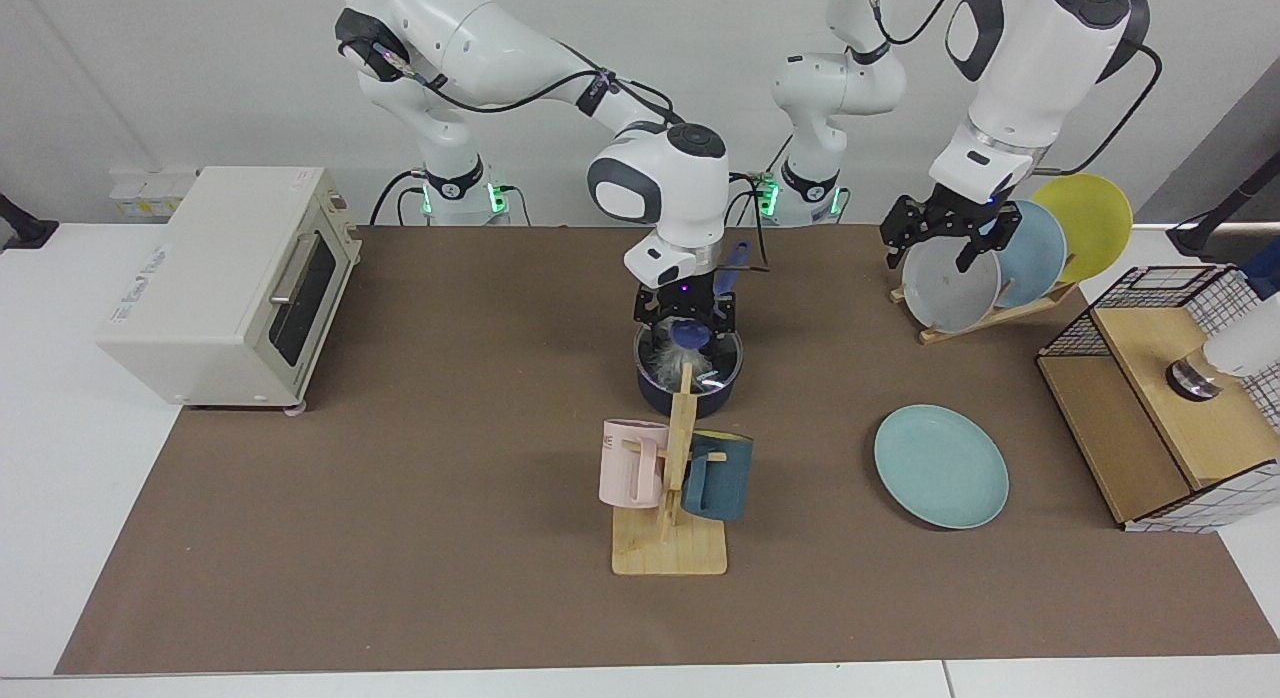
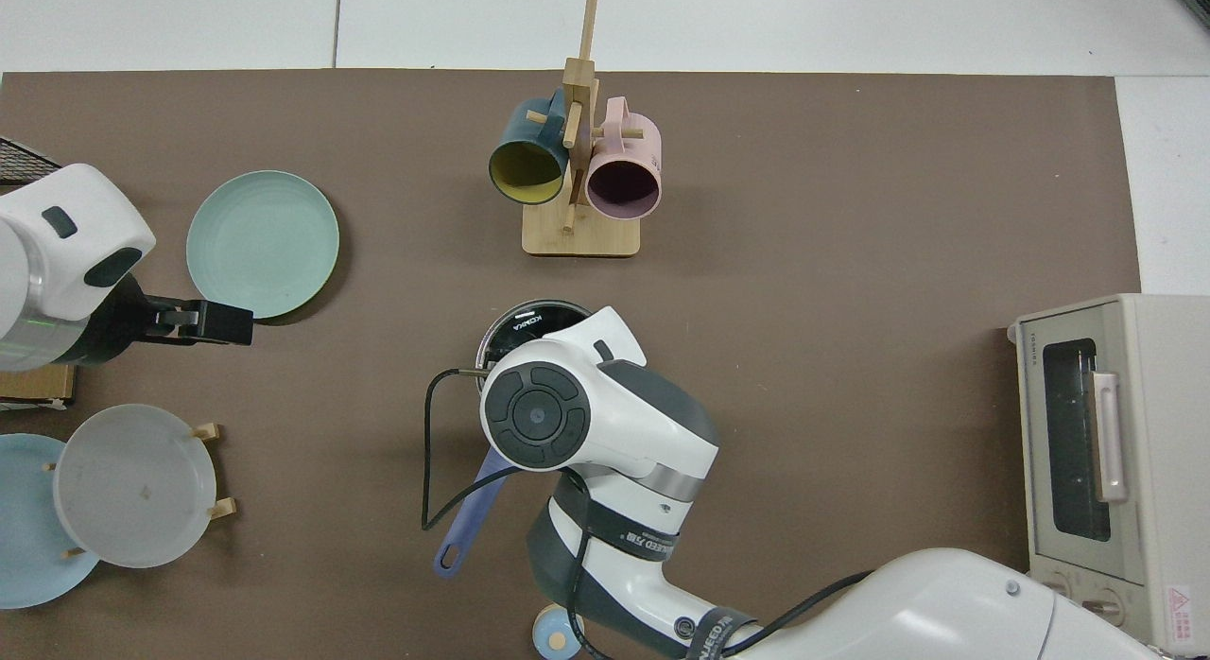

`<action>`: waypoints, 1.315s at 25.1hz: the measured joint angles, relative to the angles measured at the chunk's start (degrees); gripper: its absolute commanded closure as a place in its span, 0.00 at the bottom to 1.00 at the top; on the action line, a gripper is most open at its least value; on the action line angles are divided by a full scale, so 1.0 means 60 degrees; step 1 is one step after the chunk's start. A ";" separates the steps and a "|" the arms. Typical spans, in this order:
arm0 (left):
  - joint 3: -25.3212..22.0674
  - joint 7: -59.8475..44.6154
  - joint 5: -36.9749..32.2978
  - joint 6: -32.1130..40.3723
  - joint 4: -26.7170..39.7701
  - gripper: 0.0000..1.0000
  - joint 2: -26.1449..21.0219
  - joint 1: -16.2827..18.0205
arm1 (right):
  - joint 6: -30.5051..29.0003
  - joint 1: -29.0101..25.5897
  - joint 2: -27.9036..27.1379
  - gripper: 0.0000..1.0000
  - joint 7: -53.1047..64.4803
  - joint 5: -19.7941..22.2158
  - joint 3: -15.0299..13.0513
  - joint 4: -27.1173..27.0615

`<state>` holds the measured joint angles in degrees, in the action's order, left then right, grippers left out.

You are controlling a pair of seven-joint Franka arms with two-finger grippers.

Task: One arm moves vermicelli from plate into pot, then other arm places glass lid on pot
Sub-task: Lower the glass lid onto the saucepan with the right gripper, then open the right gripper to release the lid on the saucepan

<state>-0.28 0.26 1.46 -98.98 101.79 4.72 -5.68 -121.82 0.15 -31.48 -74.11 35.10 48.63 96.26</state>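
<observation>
1. The right gripper (image 1: 685,318) hung straight above the pot (image 1: 690,373) at the middle of the desk (image 1: 400,538), its fingers open around the blue knob of the glass lid (image 1: 705,368).
2. The glass lid lay on the rim of the pot; in the top view only its far arc (image 2: 529,318) showed past the arm's wrist.
3. The vermicelli (image 1: 662,356) sat inside the pot under the glass, a whitish tuft toward the 9 o'clock side in the facing view.
4. The pot's handle (image 2: 468,523) pointed back toward the arm bases, at about 7 o'clock in the top view.
5. The plate (image 1: 941,466) lay bare on the desk, well apart from the pot, at about 4 o'clock from it in the facing view.
6. The left gripper (image 1: 940,236) waited in the air, with its fingers spread and nothing between them, in front of the grey plate (image 1: 950,288) in the dish rack (image 1: 985,318).
7. A mug stand (image 1: 672,518) with a pink mug (image 1: 630,463) and a dark teal mug (image 1: 718,475) stood just in front of the pot, at 6 o'clock in the facing view.
8. A toaster oven (image 1: 225,283) sat at the desk's 9 o'clock edge in that view.
</observation>
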 measured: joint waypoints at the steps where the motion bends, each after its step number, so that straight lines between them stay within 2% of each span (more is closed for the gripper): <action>1: 0.0000 0.0000 0.0000 0.0000 0.0000 0.00 0.0000 0.0000 | 0.0000 0.0000 0.0001 0.00 -0.0014 0.0000 0.0001 -0.0006; 7: 0.0000 0.0000 0.0000 0.0000 0.0000 0.00 0.0000 0.0000 | 0.0139 0.0126 -0.0037 0.00 -0.0204 0.0000 0.0015 -0.0317; 13: 0.0000 0.0000 0.0000 0.0000 0.0000 0.00 0.0000 0.0000 | 0.0676 0.0321 -0.0094 0.00 -0.0278 0.0000 0.0052 -0.0787; 20: 0.0000 0.0000 0.0000 0.0000 0.0000 0.00 0.0000 0.0000 | 0.2126 0.0511 0.0044 0.00 -0.0231 0.0008 0.0317 -0.1510; 24: 0.0000 0.0000 0.0000 0.0000 0.0000 0.00 0.0000 0.0000 | 0.2886 0.0624 0.0615 0.00 0.0335 -0.0291 0.0287 -0.1725; 27: 0.0000 0.0000 0.0000 0.0000 0.0000 0.00 0.0000 0.0000 | 0.3207 0.0696 0.1325 0.00 0.1147 -0.1195 -0.0301 -0.1808; 29: 0.0000 0.0000 0.0000 0.0000 0.0000 0.00 0.0000 0.0000 | 0.3326 0.0832 0.1960 0.00 0.2054 -0.1956 -0.1067 -0.1812; 32: 0.0000 0.0000 0.0000 0.0000 0.0000 0.00 0.0000 0.0000 | 0.3582 0.1050 0.3057 0.00 0.3580 -0.3159 -0.2457 -0.1714; 33: 0.0000 0.0000 0.0000 0.0000 0.0000 0.00 0.0000 0.0000 | 0.3688 0.1049 0.3354 0.00 0.3938 -0.3402 -0.2758 -0.1648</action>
<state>-0.28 0.26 1.46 -98.98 101.79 4.72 -5.68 -99.70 6.44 -11.36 -50.49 14.69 32.08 86.37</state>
